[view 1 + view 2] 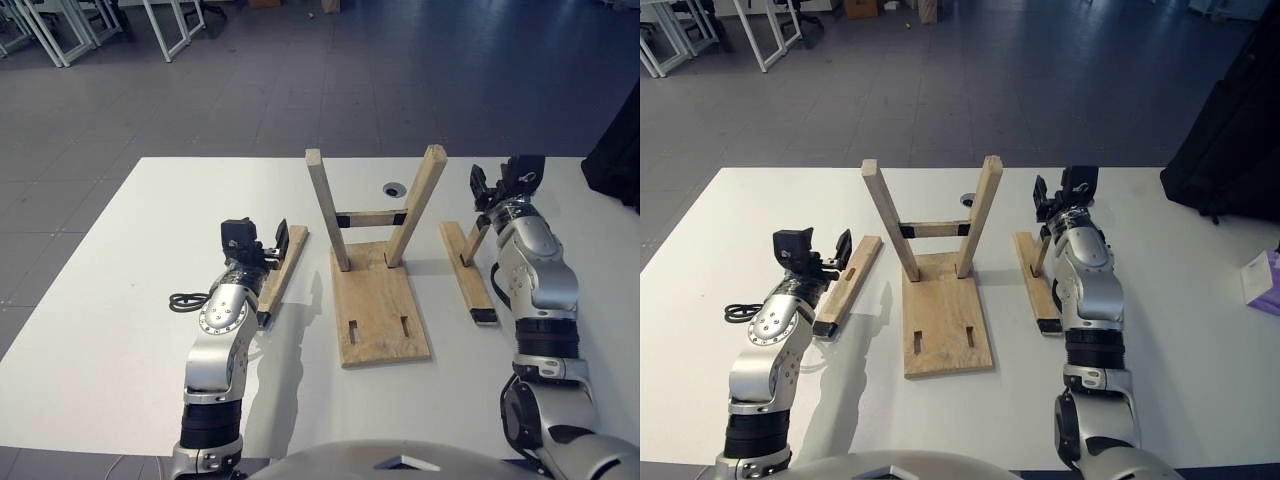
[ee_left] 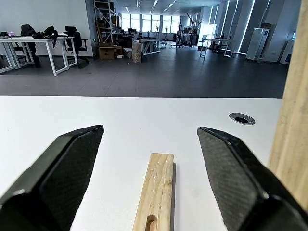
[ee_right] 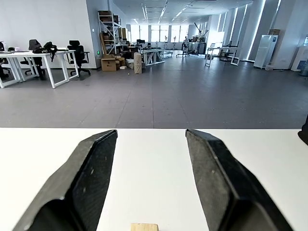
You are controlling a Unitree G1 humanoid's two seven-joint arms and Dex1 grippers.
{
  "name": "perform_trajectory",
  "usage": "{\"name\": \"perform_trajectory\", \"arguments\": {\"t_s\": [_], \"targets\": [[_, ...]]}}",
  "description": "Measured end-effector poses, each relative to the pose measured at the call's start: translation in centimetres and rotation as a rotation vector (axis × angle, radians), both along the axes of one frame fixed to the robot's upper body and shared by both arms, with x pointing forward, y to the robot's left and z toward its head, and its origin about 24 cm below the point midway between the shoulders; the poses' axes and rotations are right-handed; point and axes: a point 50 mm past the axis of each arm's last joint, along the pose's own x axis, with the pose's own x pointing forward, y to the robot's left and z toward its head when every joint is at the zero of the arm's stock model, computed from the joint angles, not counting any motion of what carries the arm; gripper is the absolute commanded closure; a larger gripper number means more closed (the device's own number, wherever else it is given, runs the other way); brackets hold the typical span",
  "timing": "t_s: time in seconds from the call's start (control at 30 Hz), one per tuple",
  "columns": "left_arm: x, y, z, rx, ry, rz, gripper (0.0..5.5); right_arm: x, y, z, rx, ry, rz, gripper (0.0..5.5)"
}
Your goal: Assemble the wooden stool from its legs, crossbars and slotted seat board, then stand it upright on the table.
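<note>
The slotted seat board (image 1: 378, 300) lies flat mid-table. Two legs (image 1: 328, 210) stand in its far slots, joined by a crossbar (image 1: 372, 218); the two near slots (image 1: 355, 325) are empty. A loose leg piece (image 1: 285, 265) lies to the board's left. My left gripper (image 1: 258, 240) is open and is held above it, the wood (image 2: 156, 192) showing between the fingers (image 2: 67, 173). Another leg piece (image 1: 467, 270) lies to the right, with a short bar (image 1: 475, 240) rising from it. My right gripper (image 1: 498, 182) is open just beyond that piece's far end (image 3: 144, 226).
A cable hole (image 1: 394, 188) sits in the white table (image 1: 120, 300) behind the standing legs. A black cable loop (image 1: 185, 300) lies by my left forearm. A black bag (image 1: 1230, 140) stands off the right edge, and a purple box (image 1: 1265, 280) rests at the far right.
</note>
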Motion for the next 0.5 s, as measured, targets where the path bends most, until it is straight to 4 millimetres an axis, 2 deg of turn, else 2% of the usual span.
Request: {"name": "perform_trajectory", "arguments": {"t_s": [0.03, 0.07, 0.1, 0.17, 0.2, 0.23, 0.27, 0.37, 0.47, 0.5], "targets": [[0.0, 0.0, 0.0, 0.000, 0.002, 0.000, 1.87, -0.1, -0.2, 0.3, 0.031, -0.019, -0.012, 2.69], [0.0, 0.0, -0.1, -0.001, 0.004, 0.000, 1.87, -0.3, -0.4, 1.5, 0.064, -0.087, -0.019, 2.60], [0.1, 0.0, -0.1, -0.001, 0.006, 0.000, 1.87, -0.5, -0.6, 3.1, 0.077, -0.159, -0.019, 2.36], [0.1, -0.1, -0.2, -0.006, 0.006, 0.000, 1.87, -1.9, -0.6, 8.8, 0.052, -0.388, 0.016, 1.98], [0.1, -0.1, -0.2, -0.007, 0.004, 0.001, 1.87, -2.8, -0.5, 10.1, 0.031, -0.439, 0.021, 1.79], [0.1, -0.1, -0.1, -0.007, 0.002, 0.002, 1.87, -4.0, -0.6, 10.6, 0.007, -0.461, 0.027, 1.64], [-0.1, -0.1, -0.2, -0.008, 0.006, 0.005, 1.87, -5.0, -0.7, 9.5, -0.003, -0.421, 0.024, 1.48], [-0.6, -0.1, -0.6, -0.015, 0.025, 0.014, 1.87, -8.9, -1.4, 1.6, -0.033, -0.102, -0.015, 1.42], [-1.1, -0.3, -1.1, -0.027, 0.056, 0.021, 1.87, -13.4, 0.0, -4.5, -0.027, 0.194, 0.084, 1.42], [-1.1, -0.4, -1.2, -0.027, 0.064, 0.018, 1.87, -14.2, 0.2, -6.2, -0.025, 0.294, 0.119, 1.42]]}}
